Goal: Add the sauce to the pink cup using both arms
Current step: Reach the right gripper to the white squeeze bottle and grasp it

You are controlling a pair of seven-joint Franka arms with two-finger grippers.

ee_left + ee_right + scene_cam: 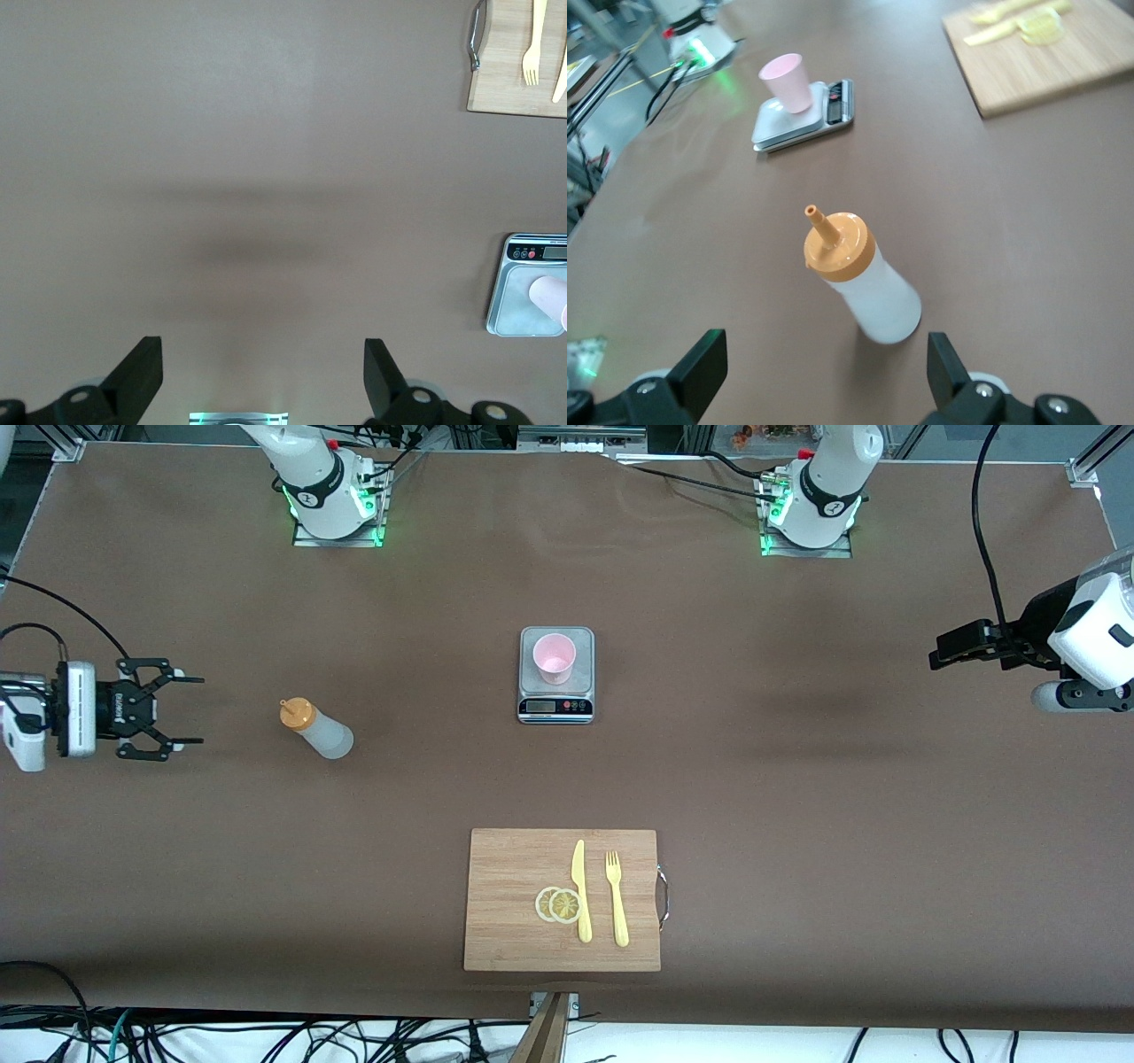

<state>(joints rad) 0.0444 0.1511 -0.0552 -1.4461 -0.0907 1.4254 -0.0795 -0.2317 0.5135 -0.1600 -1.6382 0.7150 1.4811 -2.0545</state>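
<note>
Sauce bottle [317, 728] near right end effector [188, 709]

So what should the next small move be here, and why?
Probably the right gripper should move in on the squeeze bottle and close on its body. It hangs open at the right arm's end of the table, holding nothing, and the bottle stands upright beside it. The pink cup sits on the scale, untouched. The left gripper waits, open, over bare table.

So on the bench: one squeeze bottle [316, 729], one pink cup [555, 657], one scale [555, 704], one cutting board [514, 921], two lemon slices [558, 904], one knife [580, 890], one fork [616, 897], two hands.
</note>
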